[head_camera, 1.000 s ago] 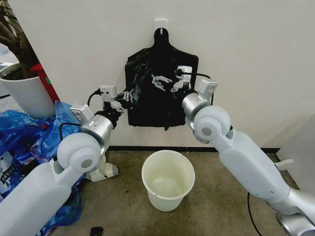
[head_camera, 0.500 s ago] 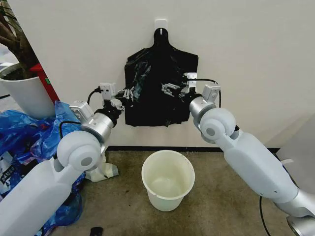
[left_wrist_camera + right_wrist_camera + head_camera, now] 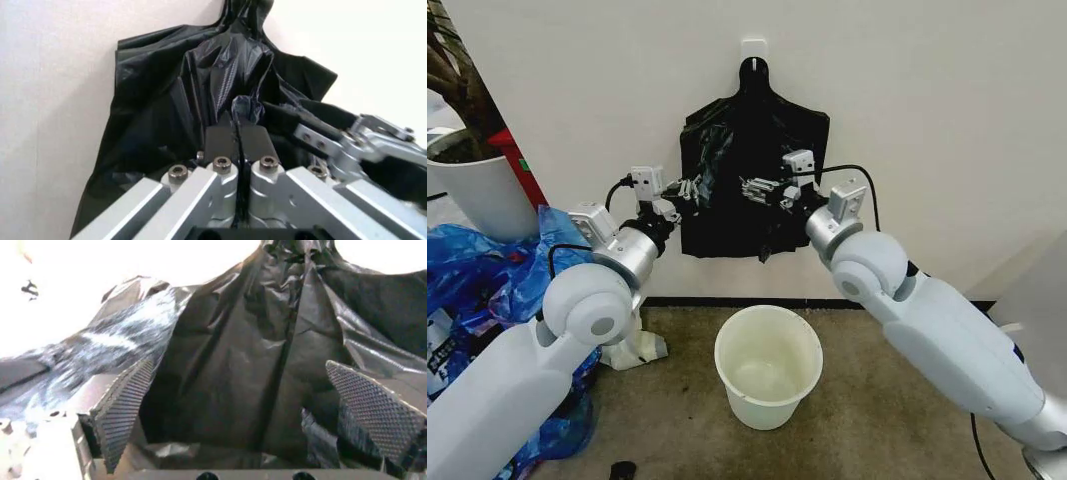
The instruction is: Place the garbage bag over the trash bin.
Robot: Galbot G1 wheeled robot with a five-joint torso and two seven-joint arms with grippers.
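Note:
A flat black bundle [image 3: 772, 215] hangs by its narrow neck from a white wall hook [image 3: 754, 46]. The garbage bag [image 3: 711, 148] is its loose, glossy, wrinkled front layer, also in the left wrist view [image 3: 167, 100]. My left gripper [image 3: 689, 190] is at the bundle's left edge and shut on a fold of that film [image 3: 236, 129]. Open in front of the bundle's middle is my right gripper [image 3: 762, 188], black film lying between its spread pads [image 3: 250, 405]. The cream-white trash bin [image 3: 762, 412] stands upright on the floor below both grippers.
A large white plant pot [image 3: 477, 190] stands at the far left beside a heap of blue plastic bags [image 3: 487, 270]. A white stand foot [image 3: 639, 350] sits left of the bin. A small black object [image 3: 622, 468] lies on the carpet at the front.
My right gripper has turned a little but stayed at about the same place in front of the bundle. The left gripper has held still on the film.

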